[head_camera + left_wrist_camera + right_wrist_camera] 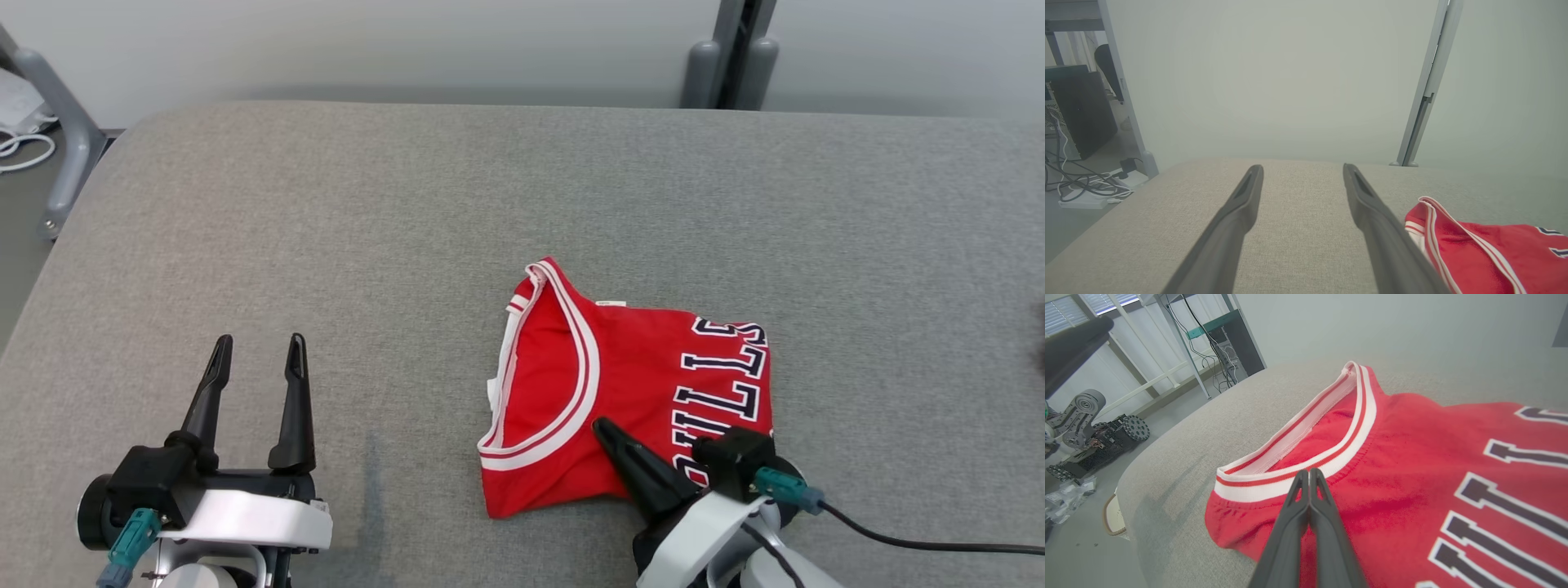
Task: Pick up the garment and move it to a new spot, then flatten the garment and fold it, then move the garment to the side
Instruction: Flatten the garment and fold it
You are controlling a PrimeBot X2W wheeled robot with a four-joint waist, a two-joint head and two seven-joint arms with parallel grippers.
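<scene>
- A grey woven worktop (408, 204) with rounded corners spans the scene.
- Beyond its far edge stands a plain pale grey wall (408, 49), softly and evenly lit.
- 2 rounded grey uprights (700, 73) rise at the far right.
- A grey frame leg (69, 139) stands far left, with white cables (20, 151) beside it.
- Further left are a dark computer tower (1084, 110), a grey floor (1086, 547) and a window with blinds (1069, 310).

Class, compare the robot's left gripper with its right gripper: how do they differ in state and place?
The left gripper is open, fingers spread; the right gripper is shut, fingers together. The left gripper is over bare grey surface, apart from the red jersey; the right gripper lies over that jersey near its collar. Both have long dark fingers.
</scene>
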